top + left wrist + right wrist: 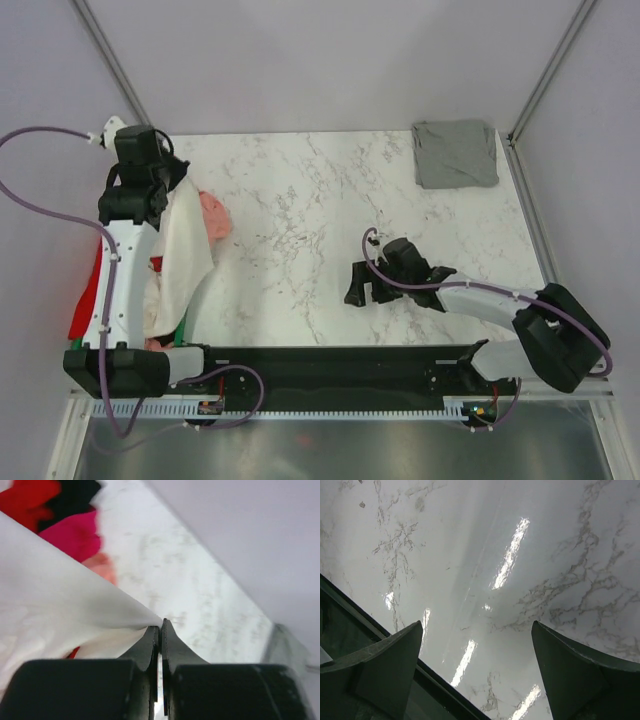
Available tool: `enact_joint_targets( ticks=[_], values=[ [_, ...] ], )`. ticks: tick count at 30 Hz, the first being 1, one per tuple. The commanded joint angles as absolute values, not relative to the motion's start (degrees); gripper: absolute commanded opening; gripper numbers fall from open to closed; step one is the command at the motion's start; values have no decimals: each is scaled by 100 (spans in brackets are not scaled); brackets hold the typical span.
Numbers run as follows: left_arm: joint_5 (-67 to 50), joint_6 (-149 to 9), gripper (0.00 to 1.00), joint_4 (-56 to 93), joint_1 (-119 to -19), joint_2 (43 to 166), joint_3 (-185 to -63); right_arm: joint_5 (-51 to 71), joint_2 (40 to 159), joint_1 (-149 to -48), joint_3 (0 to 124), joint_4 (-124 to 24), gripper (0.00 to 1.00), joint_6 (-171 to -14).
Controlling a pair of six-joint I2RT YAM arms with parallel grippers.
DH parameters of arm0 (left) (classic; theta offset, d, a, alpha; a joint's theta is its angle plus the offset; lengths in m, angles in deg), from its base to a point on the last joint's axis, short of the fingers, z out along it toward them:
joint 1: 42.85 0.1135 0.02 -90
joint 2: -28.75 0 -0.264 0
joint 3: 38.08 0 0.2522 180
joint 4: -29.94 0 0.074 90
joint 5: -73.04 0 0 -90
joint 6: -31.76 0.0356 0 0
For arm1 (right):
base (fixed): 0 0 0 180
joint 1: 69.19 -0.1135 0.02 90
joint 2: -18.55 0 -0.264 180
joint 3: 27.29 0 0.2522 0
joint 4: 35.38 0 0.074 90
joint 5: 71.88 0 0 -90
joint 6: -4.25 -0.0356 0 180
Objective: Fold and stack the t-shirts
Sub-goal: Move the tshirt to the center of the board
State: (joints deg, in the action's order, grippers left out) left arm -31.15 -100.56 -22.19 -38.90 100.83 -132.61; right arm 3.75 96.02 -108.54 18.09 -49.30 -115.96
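Note:
My left gripper (172, 183) is raised at the far left and shut on the large white/cream t-shirt (183, 250), which hangs from it down to the pile. In the left wrist view its jaws (160, 624) pinch the white cloth (60, 605). Under it lie a pink shirt (214, 216), a red one (88, 300) and a bit of green (180, 330); the wrist view shows red (27, 497), black (75, 495) and magenta (75, 535) cloth. A folded grey t-shirt (456, 153) lies at the far right corner. My right gripper (362, 290) is open and empty above the marble (485, 580).
The marble table (320, 230) ends at a black rail (330, 360) along the near edge, also seen in the right wrist view (350, 615). Metal frame posts (110, 60) and white walls close the back and sides.

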Motion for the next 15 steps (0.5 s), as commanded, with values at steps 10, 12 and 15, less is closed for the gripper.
enact_joint_targets(
  ticks=[10,12,15],
  values=[
    [-1740,-9102,2,-1704,-7587,10310,-14869,2602,6505,-10540,4217,-7531,98,-11475],
    [-1915,-9207,2,-1626,-8203,10686,-15272,3014,6513,-10531,4874,-7804,98,-11405],
    [-2003,-9085,2,-1677,-8739,11546,-16571,3384,6592,-10531,5447,-8200,98,-11343]
  ],
)
